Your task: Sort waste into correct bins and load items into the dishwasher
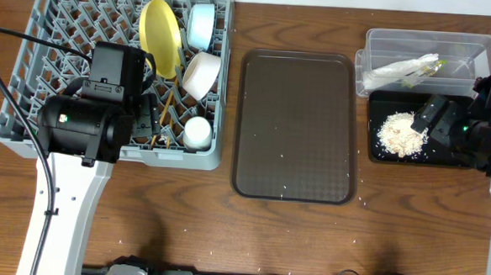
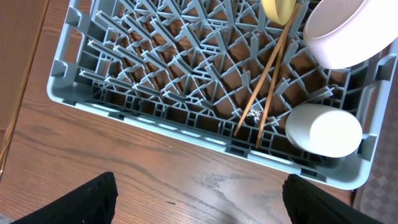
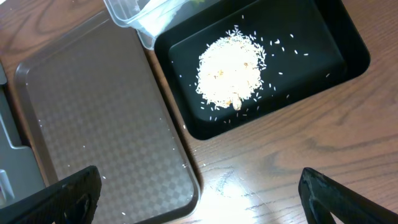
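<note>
The grey dish rack [image 1: 28, 101] at the left holds the yellow plate [image 1: 160, 34], light blue bowl [image 1: 202, 24], white bowl [image 1: 202, 75], white cup [image 1: 198, 132] and two chopsticks [image 1: 164, 116]. The left wrist view shows the rack [image 2: 124, 106], chopsticks [image 2: 267, 74] and cup [image 2: 323, 129]. My left gripper [image 2: 202, 202] is open and empty over the rack. The clear tub [image 1: 477, 49] holds the white napkin [image 1: 396, 71] and green-yellow wrapper [image 1: 428, 66]. The black tray [image 3: 354, 59] holds the rice crumb heap [image 3: 230, 68]. My right gripper [image 3: 199, 196] is open and empty above that tray.
The flat brown serving tray [image 1: 295, 123] lies in the middle between rack and bins, with a few stray crumbs on it. Scattered grains lie on the wood beside it. The right arm [image 1: 482, 125] hangs over the black tray's right end.
</note>
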`<control>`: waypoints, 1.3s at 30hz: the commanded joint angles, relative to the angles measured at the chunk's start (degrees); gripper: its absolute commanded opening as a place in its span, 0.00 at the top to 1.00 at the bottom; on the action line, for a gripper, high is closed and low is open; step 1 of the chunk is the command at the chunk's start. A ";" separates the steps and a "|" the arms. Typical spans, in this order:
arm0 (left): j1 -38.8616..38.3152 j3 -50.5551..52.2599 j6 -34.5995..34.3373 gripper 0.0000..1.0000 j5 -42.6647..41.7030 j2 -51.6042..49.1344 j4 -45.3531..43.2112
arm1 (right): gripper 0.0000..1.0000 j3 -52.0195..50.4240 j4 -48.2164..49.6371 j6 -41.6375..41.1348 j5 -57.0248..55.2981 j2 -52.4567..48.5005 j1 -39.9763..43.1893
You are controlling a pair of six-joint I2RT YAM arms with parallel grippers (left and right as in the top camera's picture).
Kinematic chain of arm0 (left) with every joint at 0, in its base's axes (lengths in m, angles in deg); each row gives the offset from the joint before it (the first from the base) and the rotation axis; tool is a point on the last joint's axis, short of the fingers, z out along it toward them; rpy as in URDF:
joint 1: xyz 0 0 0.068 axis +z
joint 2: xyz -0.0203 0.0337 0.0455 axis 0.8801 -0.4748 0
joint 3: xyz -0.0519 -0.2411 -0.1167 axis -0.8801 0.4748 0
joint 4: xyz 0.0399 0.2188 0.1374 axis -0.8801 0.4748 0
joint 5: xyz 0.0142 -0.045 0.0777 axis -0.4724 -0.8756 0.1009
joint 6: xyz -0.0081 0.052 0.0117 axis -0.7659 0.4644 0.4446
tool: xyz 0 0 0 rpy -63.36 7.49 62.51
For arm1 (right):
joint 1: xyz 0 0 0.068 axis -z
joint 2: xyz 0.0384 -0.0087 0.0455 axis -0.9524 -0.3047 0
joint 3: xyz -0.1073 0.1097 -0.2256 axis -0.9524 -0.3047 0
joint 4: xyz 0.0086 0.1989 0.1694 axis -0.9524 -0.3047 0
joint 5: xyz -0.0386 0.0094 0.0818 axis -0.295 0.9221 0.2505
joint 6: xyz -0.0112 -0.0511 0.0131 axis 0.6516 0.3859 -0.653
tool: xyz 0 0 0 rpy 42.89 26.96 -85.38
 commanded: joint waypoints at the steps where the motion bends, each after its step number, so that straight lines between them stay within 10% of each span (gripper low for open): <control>1: 0.09 -0.46 -0.31 0.13 0.50 -0.07 0.17 | 0.01 0.57 -0.09 -0.59 0.02 0.04 0.85; 16: 0.09 -0.46 -0.31 0.12 0.50 -0.07 0.17 | 0.01 -6.62 9.09 2.14 -12.07 16.33 -10.64; 39: 0.09 -0.46 -0.31 0.12 0.50 -0.07 0.17 | 0.01 -73.00 61.68 10.73 3.91 66.88 -13.53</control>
